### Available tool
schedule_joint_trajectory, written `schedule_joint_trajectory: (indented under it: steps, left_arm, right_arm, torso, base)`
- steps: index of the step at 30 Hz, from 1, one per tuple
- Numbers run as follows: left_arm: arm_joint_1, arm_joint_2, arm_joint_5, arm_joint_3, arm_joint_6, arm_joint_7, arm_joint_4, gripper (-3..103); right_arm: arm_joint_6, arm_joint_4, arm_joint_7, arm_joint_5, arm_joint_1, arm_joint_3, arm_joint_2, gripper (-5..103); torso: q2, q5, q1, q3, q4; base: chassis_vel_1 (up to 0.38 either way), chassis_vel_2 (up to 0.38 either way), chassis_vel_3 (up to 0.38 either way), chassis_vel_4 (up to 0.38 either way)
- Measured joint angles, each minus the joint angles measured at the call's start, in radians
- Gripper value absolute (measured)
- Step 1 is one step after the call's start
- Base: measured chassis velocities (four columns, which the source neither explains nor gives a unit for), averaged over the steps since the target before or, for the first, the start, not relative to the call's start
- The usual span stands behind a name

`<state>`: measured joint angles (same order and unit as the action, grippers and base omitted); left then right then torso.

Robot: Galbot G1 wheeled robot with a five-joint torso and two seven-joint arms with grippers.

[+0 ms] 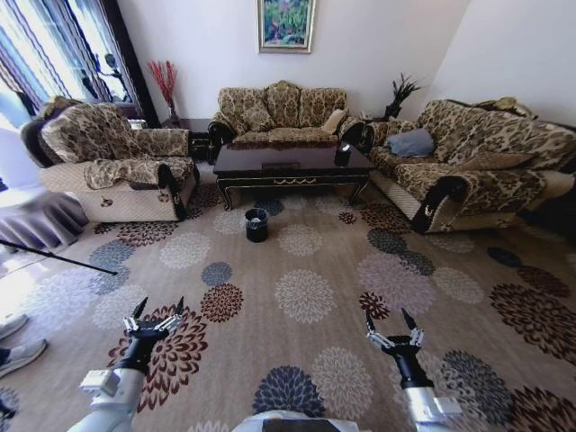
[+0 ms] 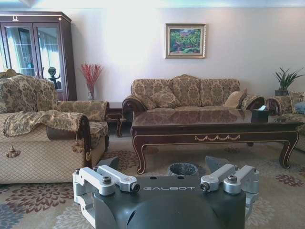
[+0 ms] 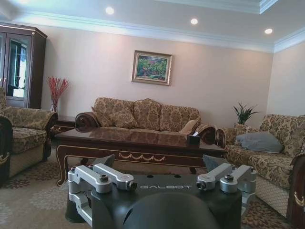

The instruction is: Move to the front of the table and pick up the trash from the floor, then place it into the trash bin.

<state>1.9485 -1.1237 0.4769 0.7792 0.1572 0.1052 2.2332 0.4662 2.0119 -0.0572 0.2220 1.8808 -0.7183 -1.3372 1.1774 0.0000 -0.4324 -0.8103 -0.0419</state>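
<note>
The table (image 1: 288, 166), long and of dark glossy wood with a gold scroll on its front, stands far ahead across the flowered carpet. It is also in the left wrist view (image 2: 214, 126) and the right wrist view (image 3: 138, 143). The trash bin (image 1: 256, 225), small and black, sits on the carpet just before the table's left half and peeks over my left gripper's body (image 2: 183, 169). The trash is out of view. My left gripper (image 1: 159, 309) (image 2: 162, 164) and right gripper (image 1: 387, 317) (image 3: 159, 162) hover high over the near carpet, both open and holding nothing.
An armchair (image 1: 117, 162) stands left of the table, a sofa (image 1: 281, 112) behind it and another sofa (image 1: 468, 166) to the right. A black tissue box (image 1: 342, 153) sits on the table's right end. A person's shoes (image 1: 18, 351) and a thin black pole (image 1: 54, 256) are at the left edge.
</note>
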Motion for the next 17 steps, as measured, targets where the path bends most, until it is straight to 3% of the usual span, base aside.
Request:
schedule_joint_trajectory:
  steps: [17]
  left_arm:
    - [0.000,0.000,0.000,0.000,0.000,0.000,0.000,100]
  right_arm:
    - [0.000,0.000,0.000,0.000,0.000,0.000,0.000,100]
  torso:
    - [-0.005,0.0000,0.002,0.003,0.0000]
  base:
    - [0.000,0.000,0.000,0.000]
